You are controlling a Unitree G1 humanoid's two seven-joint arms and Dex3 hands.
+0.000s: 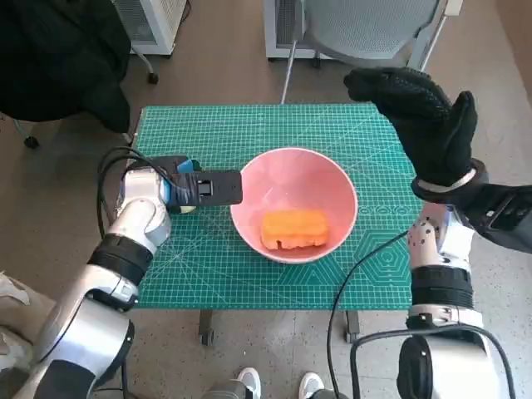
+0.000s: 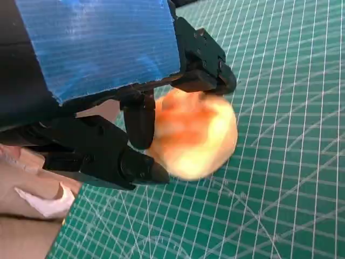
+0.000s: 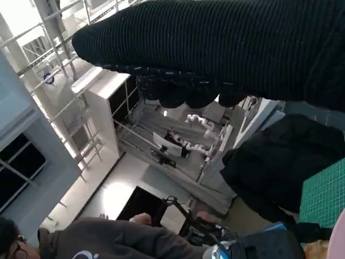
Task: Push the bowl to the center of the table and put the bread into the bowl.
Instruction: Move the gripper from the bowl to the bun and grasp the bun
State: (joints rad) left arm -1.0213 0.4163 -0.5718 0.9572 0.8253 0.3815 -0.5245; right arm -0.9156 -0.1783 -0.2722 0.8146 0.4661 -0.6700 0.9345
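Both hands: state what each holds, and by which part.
Only the left hand holds anything: a round yellow-orange thing, between its fingers. The left hand is low over the mat, left of the bowl; the right hand hangs empty above the table.

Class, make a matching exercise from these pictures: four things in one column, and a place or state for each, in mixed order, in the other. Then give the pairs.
Things:
1. bread
2. bowl
3. left hand
4. right hand

Places or states:
A. raised above the table's right edge
B. pink, near the middle of the green mat
C. inside the bowl
D. low over the mat, left of the bowl

Pairs: 1-C, 2-B, 3-D, 4-A

Head view steeply above mat [image 1: 208,274]
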